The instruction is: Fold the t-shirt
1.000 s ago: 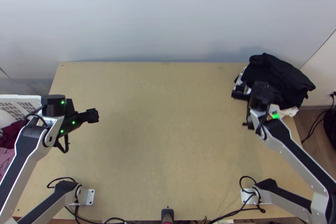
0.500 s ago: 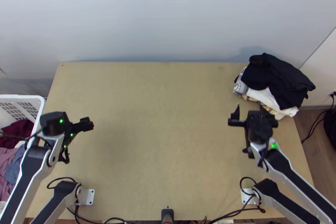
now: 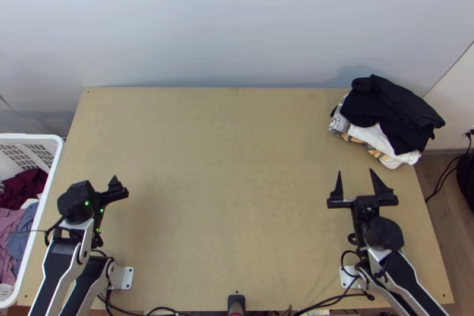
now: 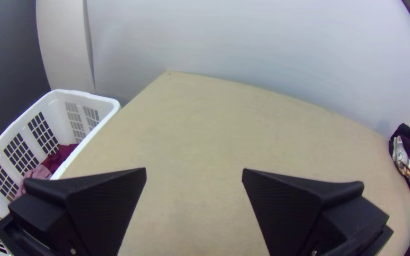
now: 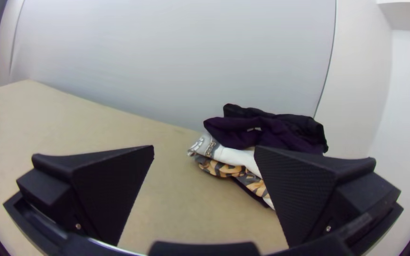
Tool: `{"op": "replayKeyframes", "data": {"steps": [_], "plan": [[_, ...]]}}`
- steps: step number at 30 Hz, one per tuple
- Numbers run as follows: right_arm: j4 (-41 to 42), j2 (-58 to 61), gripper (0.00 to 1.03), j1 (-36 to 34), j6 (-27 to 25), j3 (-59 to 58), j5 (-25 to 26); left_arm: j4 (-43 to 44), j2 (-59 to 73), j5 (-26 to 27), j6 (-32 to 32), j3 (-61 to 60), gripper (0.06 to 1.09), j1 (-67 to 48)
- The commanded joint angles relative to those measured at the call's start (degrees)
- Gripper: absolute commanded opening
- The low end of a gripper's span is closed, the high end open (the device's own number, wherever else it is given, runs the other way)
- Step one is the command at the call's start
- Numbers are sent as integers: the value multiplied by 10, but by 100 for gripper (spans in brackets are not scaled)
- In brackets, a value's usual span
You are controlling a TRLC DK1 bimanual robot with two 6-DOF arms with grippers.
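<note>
At the table's far right corner lies a pile of folded clothes, with a black garment (image 3: 391, 111) on top of white and patterned cloth (image 3: 379, 138). Over the left part of the table is my left gripper (image 3: 118, 185); in its wrist view the left gripper (image 4: 194, 173) stands open, nothing between its fingers. My right gripper (image 3: 358, 182) is open over the near right part, nearer the arms' bases than the pile. In the right wrist view the right gripper (image 5: 204, 151) has its fingers wide apart, and the dark garment (image 5: 266, 130) lies farther off.
A white basket (image 3: 50, 188) holding maroon, pink and blue-grey clothes (image 3: 23, 188) stands beyond the table's left edge. Cables run along the near edge of the bare wooden table (image 3: 231, 168). A pale wall (image 3: 237, 25) rises behind.
Both arms have drawn back toward their bases, the right gripper moving away from the pile and its fingers coming into sight. The pile's white and patterned layers are uncovered; the pile lies as before.
</note>
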Motion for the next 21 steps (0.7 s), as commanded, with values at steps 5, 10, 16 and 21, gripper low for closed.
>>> {"op": "replayKeyframes", "data": {"steps": [5, 10, 16, 21], "plan": [[-47, -146, 98, -30, -8, -38, 2, 25, -72, -4, 10, -71, 104, 4], [-46, -146, 98, -30, 22, -39, 1, 54, -70, -3, 9, -90, 104, -9], [-46, -146, 98, -31, 16, -38, 2, 77, -125, -3, 8, -137, 104, -58], [-46, -146, 98, -31, 16, -39, 2, 79, -277, -3, 12, -153, 104, -72]]}}
